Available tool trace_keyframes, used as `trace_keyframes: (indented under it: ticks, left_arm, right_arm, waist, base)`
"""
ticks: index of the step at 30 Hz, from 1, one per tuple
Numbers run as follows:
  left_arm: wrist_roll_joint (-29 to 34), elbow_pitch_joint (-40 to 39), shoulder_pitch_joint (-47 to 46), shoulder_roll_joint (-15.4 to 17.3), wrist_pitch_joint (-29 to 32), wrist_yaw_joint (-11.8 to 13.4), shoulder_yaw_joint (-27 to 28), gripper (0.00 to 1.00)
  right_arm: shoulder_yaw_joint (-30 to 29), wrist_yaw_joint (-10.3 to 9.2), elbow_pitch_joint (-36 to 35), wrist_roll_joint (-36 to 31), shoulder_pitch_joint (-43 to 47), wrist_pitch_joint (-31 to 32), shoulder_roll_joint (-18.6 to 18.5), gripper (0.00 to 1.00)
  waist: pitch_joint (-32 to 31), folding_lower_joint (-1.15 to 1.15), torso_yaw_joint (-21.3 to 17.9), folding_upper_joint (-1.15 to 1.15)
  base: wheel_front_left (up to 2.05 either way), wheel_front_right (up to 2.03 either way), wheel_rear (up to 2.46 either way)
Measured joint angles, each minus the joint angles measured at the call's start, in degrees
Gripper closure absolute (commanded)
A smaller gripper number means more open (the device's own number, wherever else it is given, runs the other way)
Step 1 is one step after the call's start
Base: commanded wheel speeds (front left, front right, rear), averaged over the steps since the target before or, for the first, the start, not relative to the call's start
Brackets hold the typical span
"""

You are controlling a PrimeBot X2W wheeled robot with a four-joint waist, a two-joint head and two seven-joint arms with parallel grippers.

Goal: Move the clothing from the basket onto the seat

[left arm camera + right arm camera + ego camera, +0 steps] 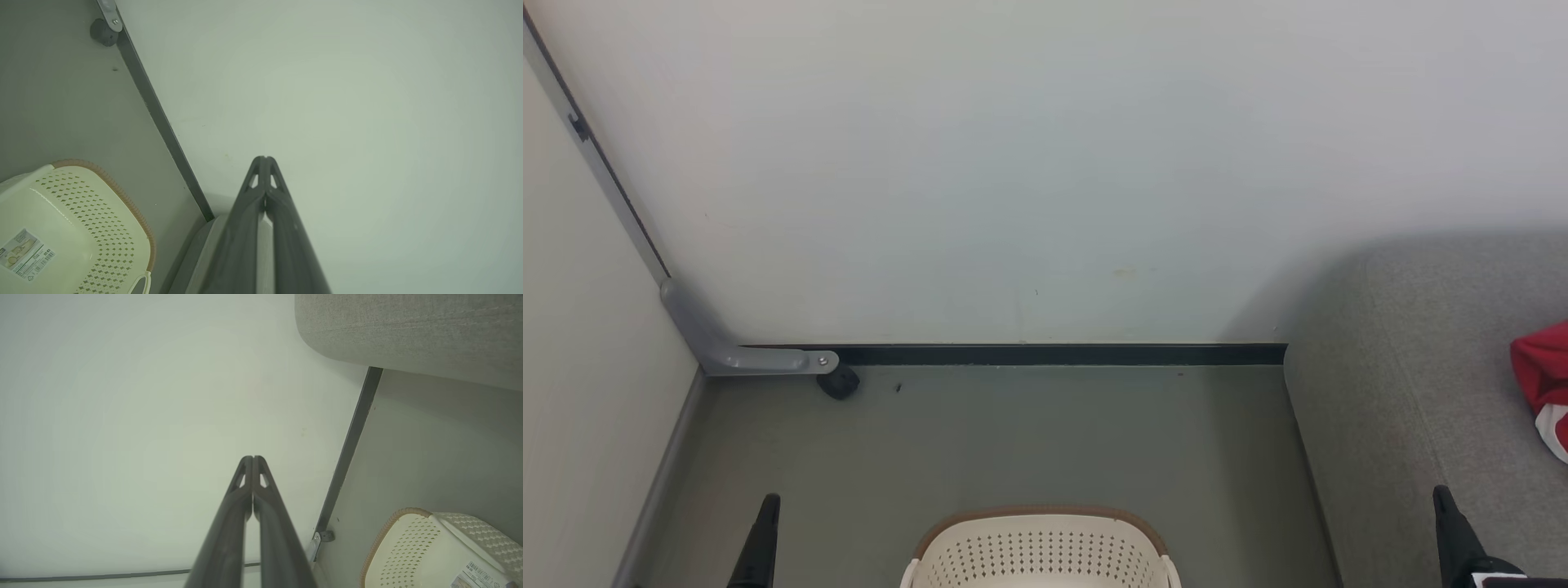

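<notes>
A: Both sets of fingers are pressed together, pinching nothing. The left gripper (264, 163) and right gripper (252, 459) each point at the bare wall (1013, 163).

B: Agreed. The clothing (1539, 376), red and white, lies on the seat (1405, 367), cut by the head view's right edge. The basket (1041, 547) sits on the floor (1013, 441) between the grippers, just left of the seat.

A: What we see of its bottom is bare, with a sticker (24, 255) showing. We judge the job near done.

B: The risk, then: part of the basket is hidden from us. If we call it finished, a piece may be left inside. A blind reach could knock the light basket aside or catch its perforations.
</notes>
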Motion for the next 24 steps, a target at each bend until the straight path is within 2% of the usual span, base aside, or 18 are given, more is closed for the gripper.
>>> trace_keyframes:
  ticks: [8,24]
  left_arm:
    - [-4.5,1.6,-0.3,-0.7,0.8,-1.0,1.6,1.00]
    - [-5.5,1.7,-0.9,-0.8,1.0,-1.0,1.6,1.00]
  right_arm:
    - [-1.7,1.01,1.6,4.2,-0.8,1.7,1.9,1.00]
    - [-1.8,1.01,1.7,4.3,-1.0,1.8,2.1,1.00]
  waist:
    - [-0.1,0.00,-0.3,0.00]
    - [-0.1,0.00,-0.3,0.00]
  base:
    - [0.00,0.00,0.00]
    - [0.00,0.00,0.00]
